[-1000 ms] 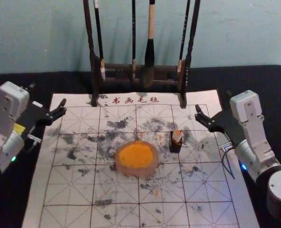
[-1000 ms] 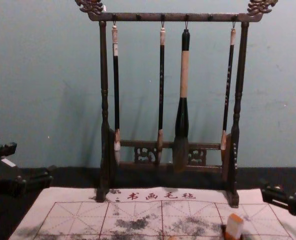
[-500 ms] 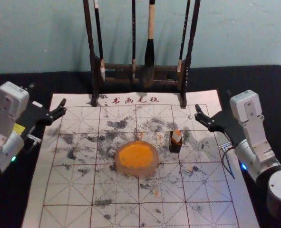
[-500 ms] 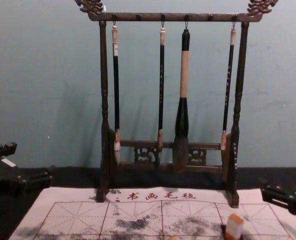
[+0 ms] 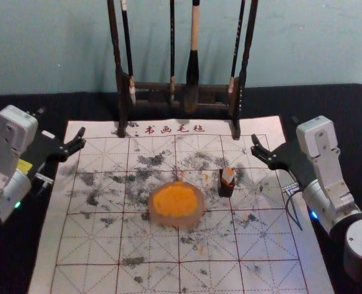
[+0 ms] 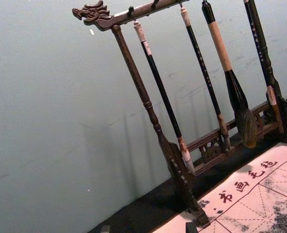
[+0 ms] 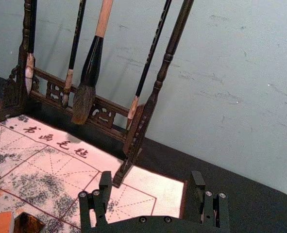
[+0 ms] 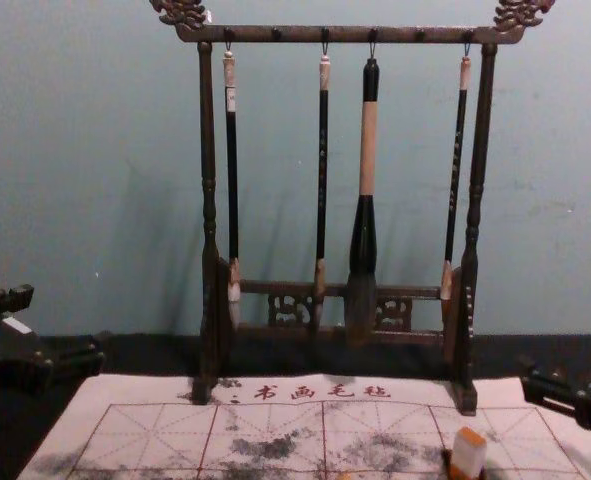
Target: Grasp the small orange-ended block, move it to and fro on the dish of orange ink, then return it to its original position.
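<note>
Grasp seems next: wide right claw (image 7: 152, 179), at right, should reach near-left for block (image 5: 228, 176); wide left claw (image 6: 148, 227) idle, left.

Block (image 7: 4, 223) partly cut off by right wrist view's edge, top of brush rack (image 5: 150, 86) by head view's.

Four brushes (image 8: 368, 150) hang from a dark wooden rack (image 8: 295, 35)
</note>
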`<control>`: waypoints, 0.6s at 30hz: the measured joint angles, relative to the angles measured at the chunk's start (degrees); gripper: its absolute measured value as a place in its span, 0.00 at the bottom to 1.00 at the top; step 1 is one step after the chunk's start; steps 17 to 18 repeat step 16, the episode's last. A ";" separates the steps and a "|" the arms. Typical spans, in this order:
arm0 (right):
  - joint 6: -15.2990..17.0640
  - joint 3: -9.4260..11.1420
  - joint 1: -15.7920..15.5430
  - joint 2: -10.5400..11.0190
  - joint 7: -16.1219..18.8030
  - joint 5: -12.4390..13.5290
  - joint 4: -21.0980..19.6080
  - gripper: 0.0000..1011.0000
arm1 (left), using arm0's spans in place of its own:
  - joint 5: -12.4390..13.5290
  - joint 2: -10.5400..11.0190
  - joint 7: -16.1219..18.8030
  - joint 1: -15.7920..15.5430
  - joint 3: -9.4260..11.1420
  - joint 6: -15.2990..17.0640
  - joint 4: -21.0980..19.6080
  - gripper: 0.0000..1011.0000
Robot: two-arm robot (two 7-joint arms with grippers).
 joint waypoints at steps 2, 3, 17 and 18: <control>0.00 0.00 0.00 0.00 0.00 0.00 0.00 0.99 | 0.00 0.00 0.00 0.00 0.00 0.00 0.00 0.99; 0.00 0.00 0.00 0.00 0.00 0.00 0.00 0.99 | 0.00 0.00 0.00 0.00 0.00 0.00 0.00 0.99; 0.01 0.00 0.00 0.00 0.00 0.00 0.00 0.99 | 0.00 0.00 0.00 0.00 0.00 0.00 0.00 0.99; 0.01 0.00 0.00 0.00 0.00 0.00 0.00 0.99 | 0.00 0.00 0.00 0.00 0.00 0.00 0.00 0.99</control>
